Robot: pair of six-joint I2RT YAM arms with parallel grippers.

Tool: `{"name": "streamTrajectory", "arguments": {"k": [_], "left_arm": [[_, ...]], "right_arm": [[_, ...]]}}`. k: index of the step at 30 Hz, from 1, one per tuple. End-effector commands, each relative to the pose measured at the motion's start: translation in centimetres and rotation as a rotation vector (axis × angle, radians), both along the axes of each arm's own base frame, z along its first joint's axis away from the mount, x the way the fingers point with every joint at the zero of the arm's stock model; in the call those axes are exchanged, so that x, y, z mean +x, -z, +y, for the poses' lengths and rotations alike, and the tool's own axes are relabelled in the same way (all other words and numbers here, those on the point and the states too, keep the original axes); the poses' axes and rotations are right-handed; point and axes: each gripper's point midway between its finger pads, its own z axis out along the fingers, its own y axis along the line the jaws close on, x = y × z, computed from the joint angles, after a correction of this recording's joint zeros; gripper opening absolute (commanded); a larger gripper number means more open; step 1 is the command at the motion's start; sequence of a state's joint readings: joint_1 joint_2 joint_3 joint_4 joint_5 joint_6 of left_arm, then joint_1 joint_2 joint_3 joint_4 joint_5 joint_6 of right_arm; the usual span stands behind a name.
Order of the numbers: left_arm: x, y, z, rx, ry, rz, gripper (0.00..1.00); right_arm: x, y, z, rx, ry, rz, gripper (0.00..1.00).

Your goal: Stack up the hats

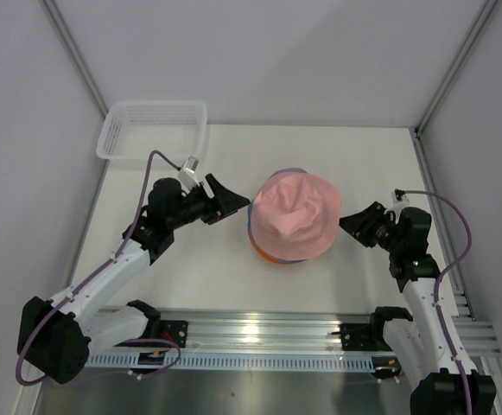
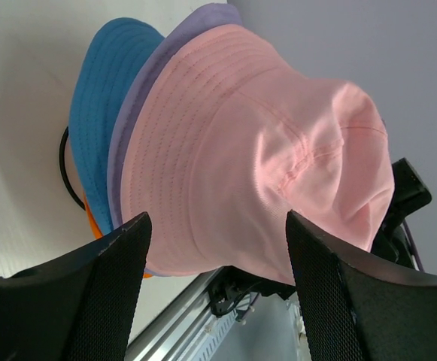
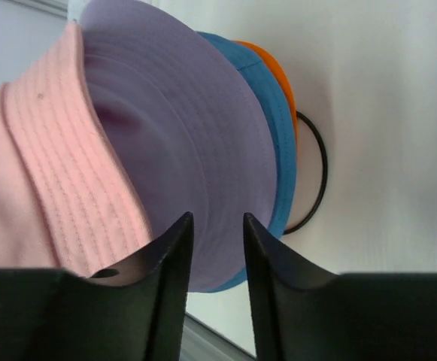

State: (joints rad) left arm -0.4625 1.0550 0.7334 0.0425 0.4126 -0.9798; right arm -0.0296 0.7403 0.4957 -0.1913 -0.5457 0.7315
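Topping stack: pink hat, crown dented, over lavender, blue, orange; left gripper wide, right gripper narrow.

This looks like a robotics lab test cell. Two robot arms, a left arm and a right arm, are bolted to a metal rail at the near edge of a white table. Plain pale wall panels in metal framing box it in. Purple cables loop along the arms, and a white plastic basket sits at the far left corner.
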Motion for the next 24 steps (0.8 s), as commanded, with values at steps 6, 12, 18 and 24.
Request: {"name": "streamTrajectory", "arguments": {"k": [6, 12, 18, 24], "left_arm": [[0.5, -0.2, 1.4, 0.054, -0.041, -0.071, 0.76], [0.4, -0.3, 0.8, 0.043, 0.001, -0.078, 0.77], [0.2, 0.2, -0.2, 0.024, 0.063, -0.064, 0.77], [0.3, 0.6, -0.4, 0.03, 0.073, -0.062, 0.77]], "right_arm": [[0.8, -8.2, -2.3, -0.116, 0.095, -0.141, 0.72], [1.9, -9.9, -2.6, -0.075, 0.11, -0.197, 0.68], [2.2, -9.8, 0.4, 0.094, -0.058, -0.246, 0.67], [1.6, -10.8, 1.9, 0.214, -0.145, -0.328, 0.62]]}}
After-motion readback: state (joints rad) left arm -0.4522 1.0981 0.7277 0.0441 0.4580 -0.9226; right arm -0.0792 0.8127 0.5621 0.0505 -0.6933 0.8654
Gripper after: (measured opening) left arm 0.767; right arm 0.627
